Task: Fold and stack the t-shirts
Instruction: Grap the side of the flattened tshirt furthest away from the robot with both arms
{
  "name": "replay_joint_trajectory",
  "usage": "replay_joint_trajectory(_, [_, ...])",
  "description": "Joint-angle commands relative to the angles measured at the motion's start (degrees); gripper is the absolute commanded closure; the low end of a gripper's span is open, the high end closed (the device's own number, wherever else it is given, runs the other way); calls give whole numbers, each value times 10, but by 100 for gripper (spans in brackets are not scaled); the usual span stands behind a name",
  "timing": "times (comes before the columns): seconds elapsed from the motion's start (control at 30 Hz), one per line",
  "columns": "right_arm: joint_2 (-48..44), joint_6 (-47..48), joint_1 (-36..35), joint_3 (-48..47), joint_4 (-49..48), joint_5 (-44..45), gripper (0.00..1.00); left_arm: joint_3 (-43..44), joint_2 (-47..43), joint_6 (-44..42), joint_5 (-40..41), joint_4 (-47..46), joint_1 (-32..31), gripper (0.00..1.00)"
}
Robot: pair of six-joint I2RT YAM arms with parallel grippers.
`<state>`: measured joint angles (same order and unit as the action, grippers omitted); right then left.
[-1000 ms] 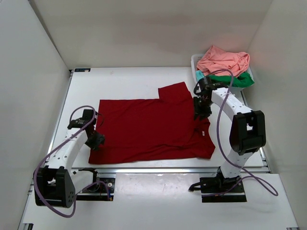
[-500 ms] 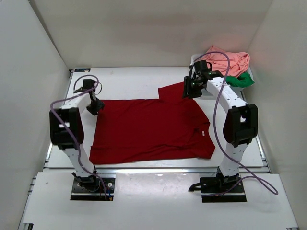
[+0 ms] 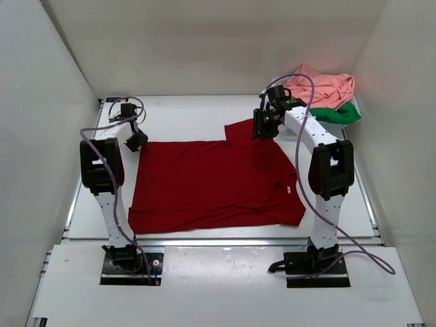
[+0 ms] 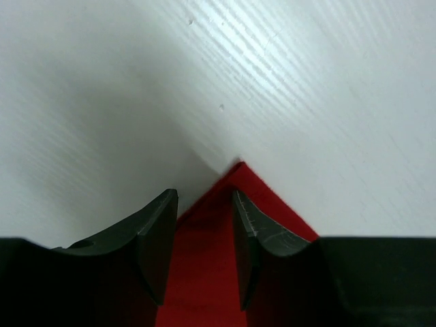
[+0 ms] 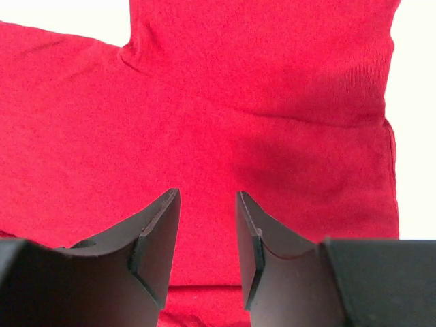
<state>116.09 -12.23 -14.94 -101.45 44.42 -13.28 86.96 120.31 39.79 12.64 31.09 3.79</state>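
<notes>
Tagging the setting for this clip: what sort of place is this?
Probably a lab test cell, not a home: a white table boxed in by bare white walls, a left arm and right arm bolted at its near edge, and a red t-shirt spread flat for folding.

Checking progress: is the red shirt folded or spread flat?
Spread: the red shirt lies flat across the table, far sleeve sticking out.

Light falls bright and even from above. Just ahead of my left fingers (image 4: 153,238) a soft grey shadow dims the table (image 4: 354,116); farther ahead it glares white.
</notes>
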Motion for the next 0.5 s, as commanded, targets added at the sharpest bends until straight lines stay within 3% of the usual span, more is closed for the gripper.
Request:
replay_joint_trajectory(0.0, [11, 7, 2, -38, -1, -4, 64, 21, 0, -9, -4, -21, 7, 51])
replay_joint_trajectory(0.47, [26, 6, 5, -49, 4, -8, 64, 57, 27, -21, -18, -17, -12, 48])
